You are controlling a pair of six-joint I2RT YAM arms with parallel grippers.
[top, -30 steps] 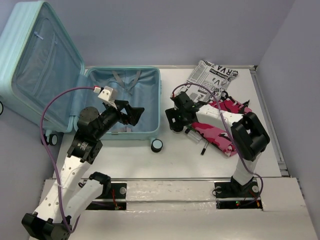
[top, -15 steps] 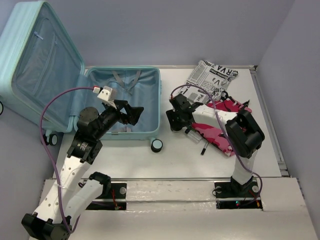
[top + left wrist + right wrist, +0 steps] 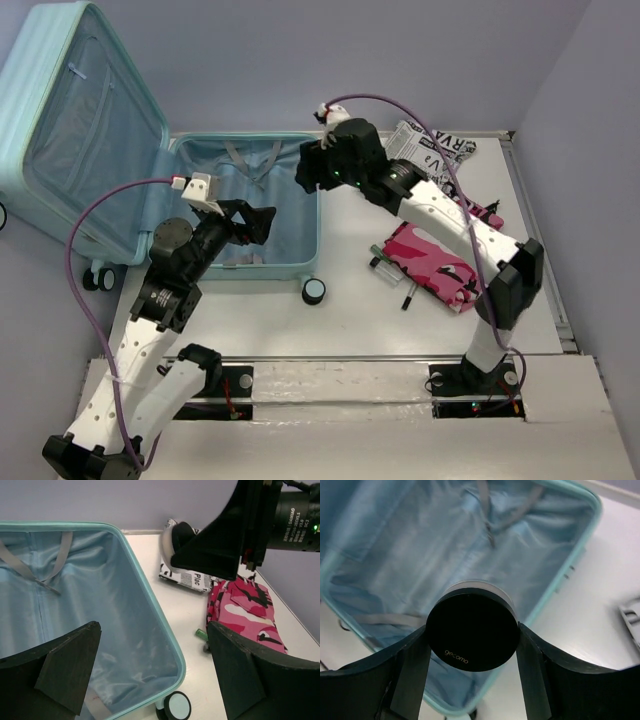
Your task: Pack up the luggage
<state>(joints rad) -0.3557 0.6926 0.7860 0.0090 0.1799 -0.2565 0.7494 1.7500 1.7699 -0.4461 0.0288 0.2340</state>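
Luggage (image 3: 292, 245): lies open at the left centre of the desk (image 3: 360, 320). The lid leans back at the upper left and the lower half lies flat with its lining facing up. Grey straps (image 3: 238, 158) lie loose across the top of that lining. One wheel (image 3: 314, 291) sticks out at the lower right corner.

Right claw (image 3: 310, 172): above the upper right rim of the open half. It is clenched on a round black jar (image 3: 472, 630), one finger (image 3: 410, 675) pressed on each side. The wrist view shows the jar's lid marked "gecomo" and the blue lining under it. The jar is up in the air and touches neither lining nor rim.

Left claw (image 3: 260, 222): released, jaws spread wide with nothing between them. It hangs over the lower middle of the same compartment, below and left of the jar, and takes up part of the space above the lining.

Other items, all on the desk to the right of the luggage:
- A newsprint pouch (image 3: 440, 150) at the upper right, partly covered by the right arm.
- A pink camouflage pouch (image 3: 430, 268) below it.
- A small tube (image 3: 385, 263) just beside the pink pouch's left edge.
- A black pen (image 3: 408, 297) below that tube.

None of these touches the luggage.
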